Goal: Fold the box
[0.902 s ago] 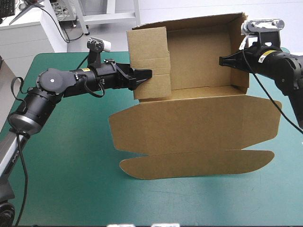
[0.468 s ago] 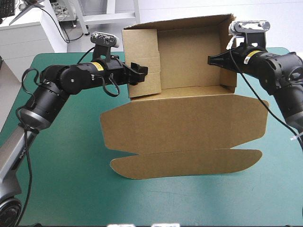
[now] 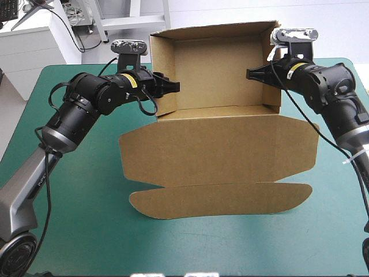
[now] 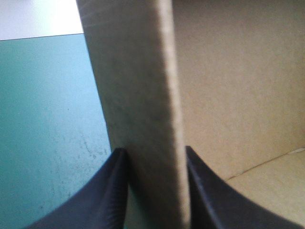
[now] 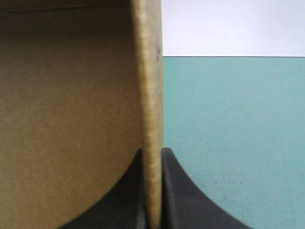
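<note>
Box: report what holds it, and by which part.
Only the right tool holds the box: it is shut on its right side wall, pinching the wall's edge; the left tool is still closing on its left side wall.

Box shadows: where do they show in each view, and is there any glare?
High view: soft shadow on the table under the front flap of the box, no glare. Left wrist view: the wall in the left gripper looks shaded on its outer face. Right wrist view: the inside darkens away from the right gripper.
</note>
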Action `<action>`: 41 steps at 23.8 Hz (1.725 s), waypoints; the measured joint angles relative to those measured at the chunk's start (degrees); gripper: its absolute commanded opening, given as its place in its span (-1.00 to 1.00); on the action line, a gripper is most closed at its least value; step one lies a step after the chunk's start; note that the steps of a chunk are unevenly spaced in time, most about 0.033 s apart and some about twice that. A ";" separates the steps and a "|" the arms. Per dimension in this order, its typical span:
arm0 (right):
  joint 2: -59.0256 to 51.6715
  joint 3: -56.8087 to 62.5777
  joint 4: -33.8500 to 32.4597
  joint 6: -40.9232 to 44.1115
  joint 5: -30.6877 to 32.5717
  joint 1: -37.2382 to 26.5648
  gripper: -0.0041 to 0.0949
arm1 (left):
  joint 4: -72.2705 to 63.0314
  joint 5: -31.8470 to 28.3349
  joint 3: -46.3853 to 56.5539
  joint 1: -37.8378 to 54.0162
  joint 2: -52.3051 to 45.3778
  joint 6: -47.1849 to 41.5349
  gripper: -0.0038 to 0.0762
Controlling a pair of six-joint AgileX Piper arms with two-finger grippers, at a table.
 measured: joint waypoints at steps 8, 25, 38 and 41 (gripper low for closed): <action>0.00 0.00 -0.07 0.64 -0.32 -0.10 -0.94 | 1.94 -0.63 0.00 0.45 0.45 -0.62 -0.92; 13.12 -0.06 8.21 -5.90 18.95 0.12 -0.95 | 5.18 19.67 -0.04 0.08 10.62 1.96 -0.92; 21.01 -0.06 9.00 -7.22 20.02 0.12 -0.94 | 1.43 21.68 -0.22 1.98 18.74 3.87 -0.92; 22.12 -0.06 9.35 -7.57 20.17 0.12 -0.94 | -1.69 22.11 -0.28 3.60 20.12 5.46 -0.92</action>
